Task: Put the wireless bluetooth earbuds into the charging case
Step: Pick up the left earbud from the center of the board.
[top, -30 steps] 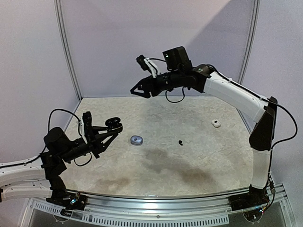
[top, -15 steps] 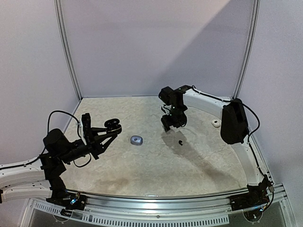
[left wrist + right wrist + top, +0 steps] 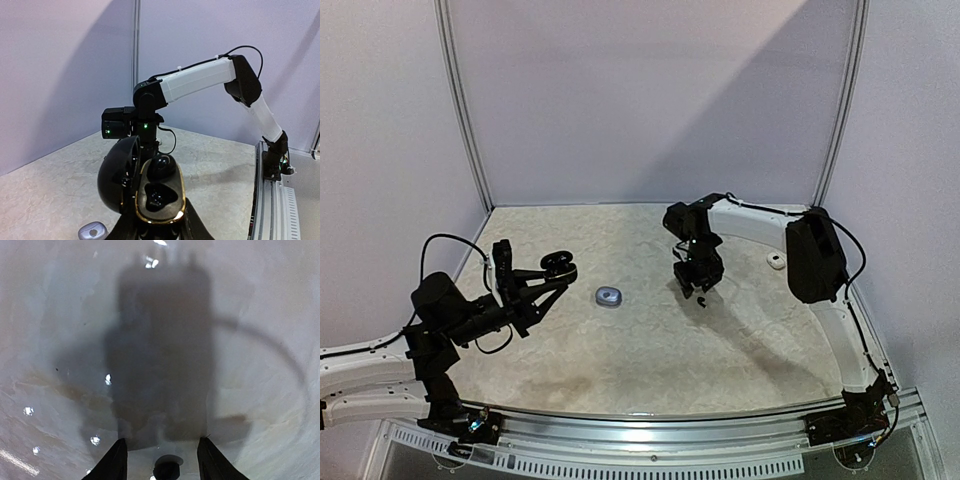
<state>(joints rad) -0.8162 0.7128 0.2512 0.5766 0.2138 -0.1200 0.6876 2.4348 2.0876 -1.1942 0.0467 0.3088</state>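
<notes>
My left gripper point(image 3: 554, 272) point(image 3: 159, 231) is shut on a black charging case point(image 3: 560, 264) point(image 3: 156, 197) and holds it above the table's left side. Its lid point(image 3: 119, 175) is swung open to the left. A black earbud point(image 3: 161, 166) sits in the far socket, and the near socket shows only its dark hollow. A second black earbud point(image 3: 703, 300) point(image 3: 167, 470) lies on the table right of centre. My right gripper point(image 3: 699, 284) point(image 3: 162, 441) points straight down over it, open, with a finger on each side and clear of it.
A bluish-silver rounded item point(image 3: 609, 296) point(image 3: 92, 231) lies on the table between the two arms. A small white item point(image 3: 777, 262) rests near the right wall. Purple walls close in the table at the back and sides.
My right arm has swung down from high at the back to just above the table, over the loose black earbud. The left arm and its case have not moved.
</notes>
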